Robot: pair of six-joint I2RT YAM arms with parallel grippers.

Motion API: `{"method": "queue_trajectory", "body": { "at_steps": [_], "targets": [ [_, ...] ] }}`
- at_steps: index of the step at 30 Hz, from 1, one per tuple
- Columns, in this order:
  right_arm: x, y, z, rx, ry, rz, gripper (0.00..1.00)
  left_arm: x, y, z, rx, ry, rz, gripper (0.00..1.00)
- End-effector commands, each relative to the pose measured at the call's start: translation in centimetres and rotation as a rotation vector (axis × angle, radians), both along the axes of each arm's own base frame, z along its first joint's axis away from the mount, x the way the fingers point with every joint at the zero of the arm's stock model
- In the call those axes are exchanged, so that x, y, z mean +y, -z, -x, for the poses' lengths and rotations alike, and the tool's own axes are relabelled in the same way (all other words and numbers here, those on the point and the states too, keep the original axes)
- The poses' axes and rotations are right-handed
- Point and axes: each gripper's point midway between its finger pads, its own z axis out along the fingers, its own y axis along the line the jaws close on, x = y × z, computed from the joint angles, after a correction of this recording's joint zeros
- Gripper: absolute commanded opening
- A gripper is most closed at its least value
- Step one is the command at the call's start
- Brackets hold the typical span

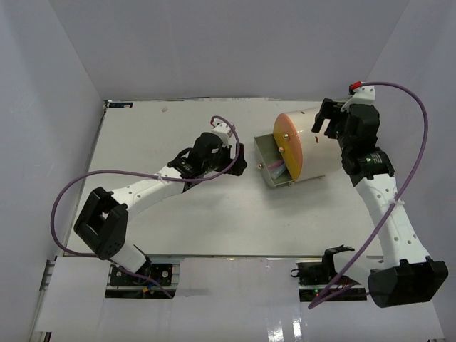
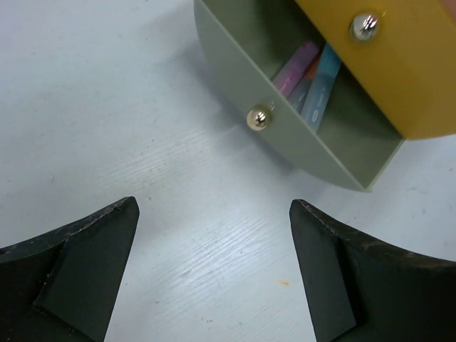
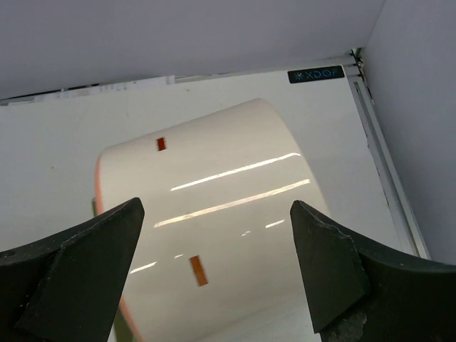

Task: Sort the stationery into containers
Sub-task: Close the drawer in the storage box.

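Several pens (image 2: 312, 80) (pink, blue, orange) lie in green drawer (image 2: 235, 78), which stands out from cream drum (image 1: 317, 139). L gripper (image 2: 214, 214) empty, fingers wide apart, just short of drawer. R gripper (image 3: 214, 208) fingers apart above drum body, prob. not touching. None seen loose; sorting looks near done, drawer left to shut.

Plain pale grey walls (image 1: 228, 43) stood around me on three sides, bare and unmarked. Under me lay a white table (image 1: 235, 221), matte and faintly marked, with a small dark label (image 1: 117, 105) at its far left corner. The light was soft and even, and a glossy strip (image 1: 235, 299) along the near edge caught reflections.
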Motion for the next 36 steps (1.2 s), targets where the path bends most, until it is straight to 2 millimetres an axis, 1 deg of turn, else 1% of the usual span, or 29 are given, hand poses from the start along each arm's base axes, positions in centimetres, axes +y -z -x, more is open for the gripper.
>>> {"method": "queue_trajectory", "body": {
  "at_steps": [1, 2, 3, 5, 8, 9, 11, 12, 15, 16, 17, 18, 19, 20, 21, 22, 23, 25, 26, 27, 28, 29, 30, 31, 32, 33, 34, 35, 36],
  "targets": [
    [-1.4, -1.2, -1.5, -0.012, -0.067, -0.071, 0.9, -0.7, 0.8, 0.8, -0.045, 0.118, -0.012, 0.98],
    [-1.4, -0.4, -2.0, 0.013, -0.095, -0.094, 0.9, -1.2, 0.8, 0.7, -0.067, 0.144, 0.004, 0.98],
    [-3.2, -0.1, -2.3, 0.021, -0.075, -0.116, 0.91, -1.3, 1.2, 0.8, -0.075, 0.159, -0.001, 0.98],
    [-3.8, 1.1, -3.2, 0.06, -0.113, -0.186, 0.91, -1.7, 2.1, 0.6, -0.101, 0.197, -0.015, 0.98],
    [-3.7, 2.2, -4.0, 0.091, -0.157, -0.22, 0.91, -2.5, 2.4, 0.2, -0.139, 0.245, -0.021, 0.98],
    [-3.7, 2.5, -4.2, 0.096, -0.159, -0.221, 0.91, -2.9, 3.2, -0.1, -0.135, 0.256, -0.032, 0.98],
    [-3.4, 3.1, -4.7, 0.111, -0.183, -0.23, 0.91, -3.6, 3.1, -0.7, -0.167, 0.278, -0.033, 0.98],
    [-3.2, 3.3, -4.9, 0.119, -0.197, -0.238, 0.91, -3.9, 4.0, -1.0, -0.162, 0.292, -0.04, 0.98],
    [-2.3, 4.8, -5.3, 0.162, -0.246, -0.265, 0.91, -5.4, 3.7, -1.9, -0.2, 0.334, -0.029, 0.98],
    [-2.2, 5.3, -5.3, 0.172, -0.254, -0.269, 0.91, -5.8, 4.8, -2.2, -0.19, 0.344, -0.038, 0.98],
    [-2.0, 5.6, -5.3, 0.177, -0.265, -0.277, 0.91, -6.3, 4.3, -2.8, -0.213, 0.354, -0.038, 0.98],
    [-1.9, 6.1, -5.2, 0.179, -0.269, -0.277, 0.91, -6.7, 4.4, -3.1, -0.219, 0.363, -0.037, 0.98],
    [-1.8, 6.3, -5.1, 0.181, -0.273, -0.28, 0.91, -7.2, 5.2, -3.2, -0.212, 0.385, -0.039, 0.98],
    [-1.8, 6.5, -5.1, 0.183, -0.276, -0.281, 0.91, -7.6, 5.4, -3.4, -0.218, 0.396, -0.038, 0.98],
    [-1.8, 6.7, -5.0, 0.186, -0.276, -0.282, 0.91, -8.2, 4.8, -3.9, -0.242, 0.411, -0.031, 0.98],
    [-1.7, 7.0, -4.9, 0.192, -0.277, -0.284, 0.91, -8.6, 5.5, -4.1, -0.24, 0.427, -0.03, 0.98],
    [-1.7, 7.1, -4.9, 0.194, -0.279, -0.285, 0.91, -9.0, 5.6, -4.3, -0.242, 0.433, -0.026, 0.98],
    [-1.5, 7.5, -4.8, 0.198, -0.289, -0.29, 0.91, -9.8, 5.2, -5.0, -0.28, 0.457, -0.025, 0.98],
    [-1.3, 7.4, -4.7, 0.198, -0.3, -0.296, 0.91, -10.3, 6.1, -5.1, -0.273, 0.475, -0.026, 0.98],
    [-1.2, 7.5, -4.7, 0.197, -0.302, -0.299, 0.91, -10.6, 6.1, -5.2, -0.281, 0.49, -0.021, 0.98],
    [-1.1, 7.6, -4.6, 0.198, -0.309, -0.303, 0.91, -11.2, 5.4, -5.6, -0.305, 0.498, -0.007, 0.98],
    [-1.1, 7.7, -4.7, 0.199, -0.31, -0.305, 0.91, -11.5, 6.1, -5.7, -0.3, 0.514, -0.002, 0.98],
    [-1.1, 7.6, -4.6, 0.198, -0.312, -0.305, 0.91, -11.9, 6.1, -5.8, -0.307, 0.522, 0.004, 0.98],
    [-1.0, 7.6, -4.6, 0.198, -0.314, -0.308, 0.91, -12.4, 5.3, -6.1, -0.331, 0.528, 0.022, 0.98],
    [-1.0, 7.6, -4.6, 0.198, -0.316, -0.308, 0.91, -12.7, 5.1, -6.3, -0.34, 0.535, 0.03, 0.98],
    [-1.0, 7.6, -4.6, 0.199, -0.315, -0.311, 0.91, -13.1, 5.6, -6.4, -0.335, 0.547, 0.037, 0.98],
    [-1.0, 7.5, -4.6, 0.194, -0.313, -0.312, 0.91, -13.7, 4.7, -6.8, -0.356, 0.547, 0.057, 0.98],
    [-1.0, 7.5, -4.6, 0.194, -0.314, -0.314, 0.91, -14.1, 4.5, -6.9, -0.359, 0.552, 0.067, 0.98],
    [-0.9, 7.5, -4.6, 0.194, -0.315, -0.315, 0.91, -14.4, 5.0, -7.1, -0.357, 0.56, 0.076, 0.98]
  ]
}}
